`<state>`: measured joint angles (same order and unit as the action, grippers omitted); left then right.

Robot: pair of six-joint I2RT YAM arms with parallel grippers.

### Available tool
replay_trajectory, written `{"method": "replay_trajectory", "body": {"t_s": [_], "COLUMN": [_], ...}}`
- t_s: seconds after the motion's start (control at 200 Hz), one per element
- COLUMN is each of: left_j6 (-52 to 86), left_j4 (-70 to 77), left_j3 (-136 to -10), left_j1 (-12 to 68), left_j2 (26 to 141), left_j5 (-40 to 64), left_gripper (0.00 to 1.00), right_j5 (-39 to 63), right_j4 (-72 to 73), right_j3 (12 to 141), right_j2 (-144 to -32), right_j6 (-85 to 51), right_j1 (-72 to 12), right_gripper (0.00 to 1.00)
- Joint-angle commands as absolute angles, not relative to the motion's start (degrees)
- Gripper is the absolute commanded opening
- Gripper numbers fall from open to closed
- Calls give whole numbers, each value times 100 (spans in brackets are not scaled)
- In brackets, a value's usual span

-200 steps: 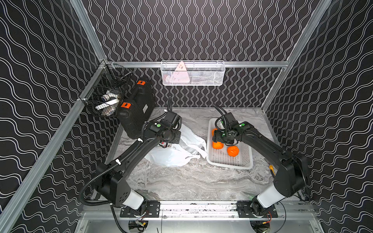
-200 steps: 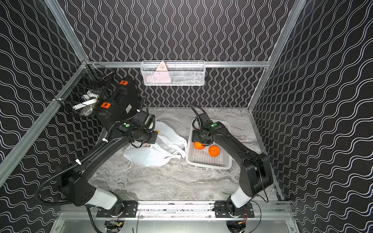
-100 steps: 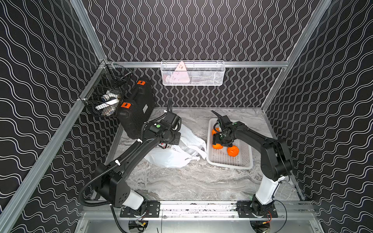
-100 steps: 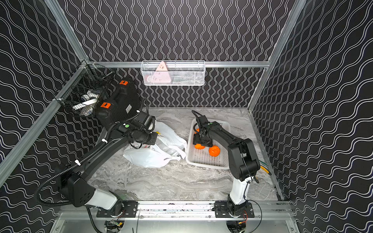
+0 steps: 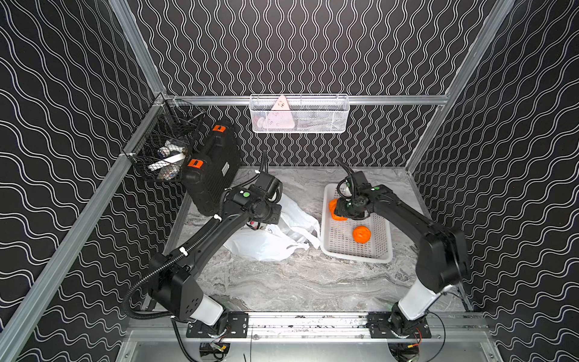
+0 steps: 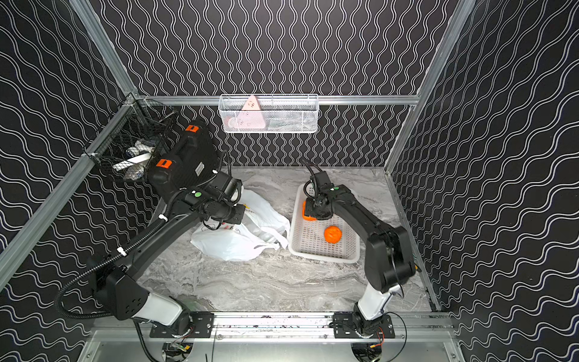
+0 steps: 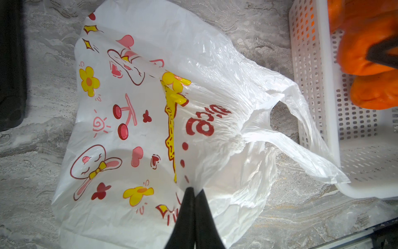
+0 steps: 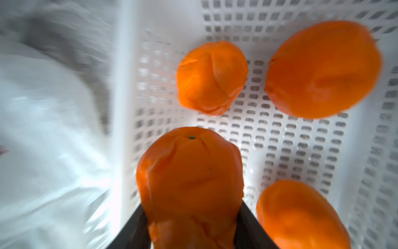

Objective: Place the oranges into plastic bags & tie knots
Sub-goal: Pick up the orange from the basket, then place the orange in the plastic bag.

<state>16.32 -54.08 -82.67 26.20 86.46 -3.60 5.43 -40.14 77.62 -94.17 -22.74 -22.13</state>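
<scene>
Left gripper (image 7: 192, 194): your jaws are closed tight, pinching a raised fold of the bag (image 7: 137, 112).
Bag: white with cartoon prints, spread on the table (image 7: 32, 161) beyond those jaws, with one loose handle touching the basket (image 7: 312, 86).
Right gripper (image 8: 190, 212): your jaws clamp one orange (image 8: 189, 172) between them, inside the basket.
Other oranges (image 8: 212, 77): three lie on the basket floor, just beyond and beside those jaws.

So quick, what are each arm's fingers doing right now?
Left gripper: closed, pinching the thin white plastic bag with cartoon prints.
Right gripper: closed on a round bright-orange fruit.
</scene>
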Motion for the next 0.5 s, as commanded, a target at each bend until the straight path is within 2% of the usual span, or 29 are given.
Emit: {"method": "replay_trajectory", "body": {"t_s": [0.0,0.065,0.15,0.3,0.49], "left_j6": [1582,1591,1600,1599,1634], "left_j4": [-5487,-5484,-5469,-5463,-5449], "left_j3": [-8332,-8349,-8384,-8400,-8375], "left_j1": [2619,2617,2612,2613,2617], "left_j2": [8694,8710,8745,8768,8733], "left_j5": [-343,-301,-256,-233,-184], "left_gripper": [0,0,0,0,0], "right_j5": [1681,2234,2426,2408,2576], "right_j4": [-3656,-3028,-2446,-1965,-1481], "right_j3": [7431,7125,6933,7198,7566], "right_j2": [-8838,-8531,-8509,-9190,-9974], "right_j6": [-2764,-3214,-3615,-3873,-4091], "right_j1": [-2269,-2499,-3086,-3915,-4135], "right_gripper": [45,45,45,44,43]}}
